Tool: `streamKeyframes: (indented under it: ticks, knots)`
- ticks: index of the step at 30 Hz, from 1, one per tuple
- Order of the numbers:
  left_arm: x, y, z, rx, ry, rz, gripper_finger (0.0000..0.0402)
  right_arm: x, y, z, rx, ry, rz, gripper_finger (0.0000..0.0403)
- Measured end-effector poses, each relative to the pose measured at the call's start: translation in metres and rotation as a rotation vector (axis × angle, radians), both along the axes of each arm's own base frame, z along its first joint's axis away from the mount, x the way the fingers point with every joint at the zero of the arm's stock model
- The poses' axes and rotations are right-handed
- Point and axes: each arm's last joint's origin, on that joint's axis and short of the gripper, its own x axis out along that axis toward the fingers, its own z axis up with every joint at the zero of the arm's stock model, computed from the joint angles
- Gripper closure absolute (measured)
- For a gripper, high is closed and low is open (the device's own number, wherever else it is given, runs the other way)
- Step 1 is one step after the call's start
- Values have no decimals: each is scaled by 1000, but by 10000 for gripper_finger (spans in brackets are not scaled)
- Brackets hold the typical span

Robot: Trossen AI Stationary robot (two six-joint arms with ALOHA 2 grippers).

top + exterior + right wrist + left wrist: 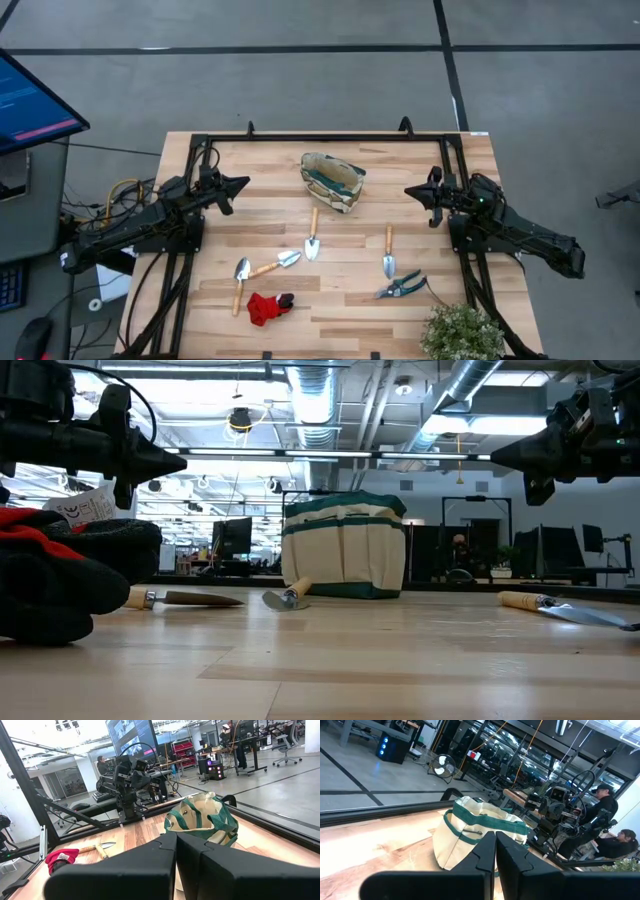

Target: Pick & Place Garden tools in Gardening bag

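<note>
While both of my arms hung above the wooden surface (340, 305), the gardening bag (333, 181) stood near its far edge, between them, mouth up. From overhead I saw only beige lining and teal trim inside; I could not tell whether anything lay in it. Its long axis ran slantwise, from far-left to near-right.

My left tool (240, 183) hovered off to the bag's left, fingers pressed together and holding nothing, aimed toward the bag. My right tool (412, 190) hovered to the bag's right, likewise closed and empty, pointing back at the bag.

All the garden tools lay on the surface, nearer the front than the bag. One trowel (312, 238) lay just in front of the bag, handle toward it, blade toward the front edge, its axis close to front-to-back. A second trowel (388, 252) lay to the right of that, also front-to-back with the blade toward the front. Just beside it, the blue-handled pruning shears (401, 286) lay slantwise, handles toward the right, near a leafy plant (462, 333) at the front right corner. Farther left, two more trowels met in a shallow V: one (275, 265) slanted with its blade up to the right, the other (240, 283) nearly front-to-back with its blade toward the bag. The red-and-black glove (268, 306) lay in front of these two.
</note>
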Motion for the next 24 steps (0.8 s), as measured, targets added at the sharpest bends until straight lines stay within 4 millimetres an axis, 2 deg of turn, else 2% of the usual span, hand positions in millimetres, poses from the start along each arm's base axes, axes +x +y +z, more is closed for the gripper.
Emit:
streamKeyframes:
  ticks: [12, 16, 24]
  knots:
    - [-1, -1, 6, -4, -74, -8, 389, 0, 0, 0, -4, 1, 0, 403]
    - [-1, -1, 6, -20, -83, -13, 389, 0, -1, 0, -102, 20, -11, 403]
    - [-2, -1, 10, -181, -193, -63, 389, 0, -1, 0, -113, 23, -12, 403]
